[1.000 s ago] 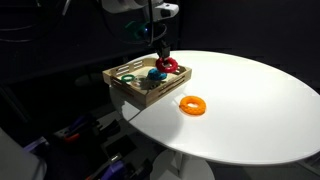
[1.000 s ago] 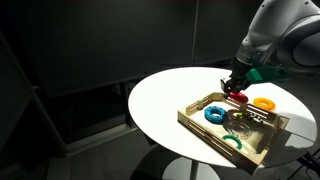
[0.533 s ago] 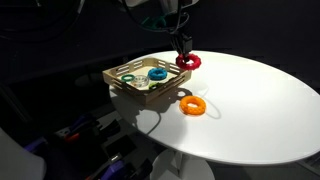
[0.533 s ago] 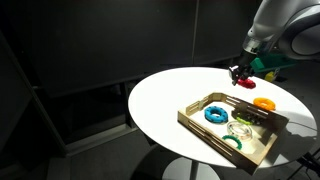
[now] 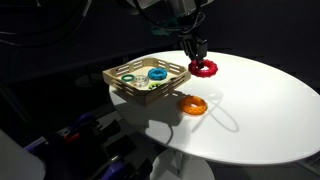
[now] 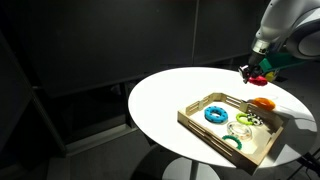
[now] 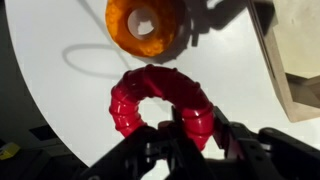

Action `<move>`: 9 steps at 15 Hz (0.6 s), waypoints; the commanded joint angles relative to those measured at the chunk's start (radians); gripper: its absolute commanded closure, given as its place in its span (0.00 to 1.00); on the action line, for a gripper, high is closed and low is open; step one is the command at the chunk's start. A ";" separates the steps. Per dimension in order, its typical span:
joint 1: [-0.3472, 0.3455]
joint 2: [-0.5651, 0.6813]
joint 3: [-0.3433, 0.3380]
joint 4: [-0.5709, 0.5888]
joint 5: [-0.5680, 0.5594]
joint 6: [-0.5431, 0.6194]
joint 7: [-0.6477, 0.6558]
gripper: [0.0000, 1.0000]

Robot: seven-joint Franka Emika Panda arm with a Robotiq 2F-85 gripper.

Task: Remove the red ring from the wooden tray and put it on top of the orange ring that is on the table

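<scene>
Between the fingers (image 7: 238, 142), the red ring (image 7: 150, 95), near the orange ring (image 7: 145, 25).

Probably a robotics lab or test cell. Dark room, black panelled walls (image 6: 110, 50) behind, light falling only on a round white counter (image 5: 260, 110) on a single pedestal (image 5: 185, 165). Large white robot arm (image 6: 285, 25) over the counter's far edge. Loose cables and gear (image 5: 85, 140) piled in shadow beside the pedestal in an exterior view, too dim to identify. Only a wooden tray (image 5: 140, 95) of plastic toy rings (image 5: 157, 74) as contents, plainly a set-up scene.
</scene>
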 commanded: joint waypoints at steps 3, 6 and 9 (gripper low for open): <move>-0.023 -0.027 -0.013 -0.058 -0.073 -0.027 0.045 0.90; -0.030 -0.031 -0.016 -0.092 -0.100 -0.022 0.053 0.90; -0.033 -0.024 -0.016 -0.130 -0.149 -0.015 0.098 0.90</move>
